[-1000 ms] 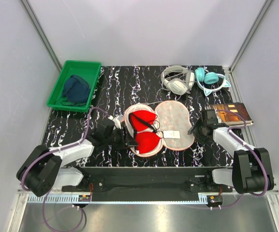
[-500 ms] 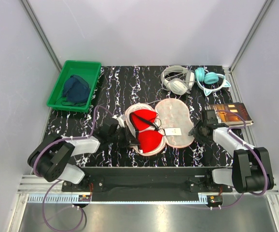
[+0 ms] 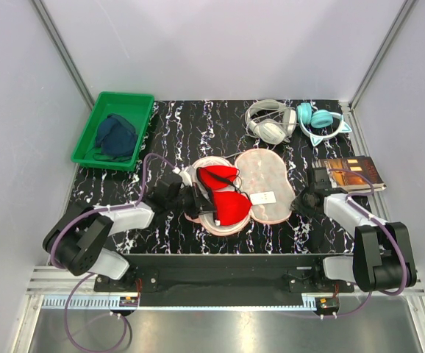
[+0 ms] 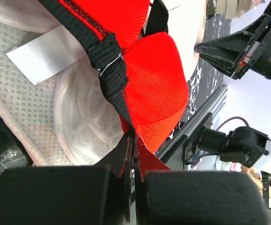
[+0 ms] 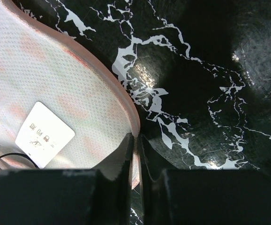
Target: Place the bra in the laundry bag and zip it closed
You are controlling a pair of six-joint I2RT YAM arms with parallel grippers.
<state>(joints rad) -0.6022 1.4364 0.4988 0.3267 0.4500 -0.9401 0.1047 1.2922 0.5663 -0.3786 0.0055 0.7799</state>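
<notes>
The laundry bag lies open like a clamshell in the table's middle, white mesh inside up, pink edging round it. The red bra lies in its left half, dark straps across the cups. My left gripper is shut on the bra's dark strap and cup edge; the left wrist view shows the red bra cup over the bag's mesh. My right gripper is shut on the bag's pink right rim, with the mesh and a white label to its left.
A green tray with a dark blue garment stands at the back left. White headphones and teal cat-ear headphones lie at the back right. A book lies at the right, just behind my right arm.
My left gripper has moved up and right with the bra, drawing it further over the bag's left half. The bag has shifted slightly. My right gripper has stayed on the rim.
</notes>
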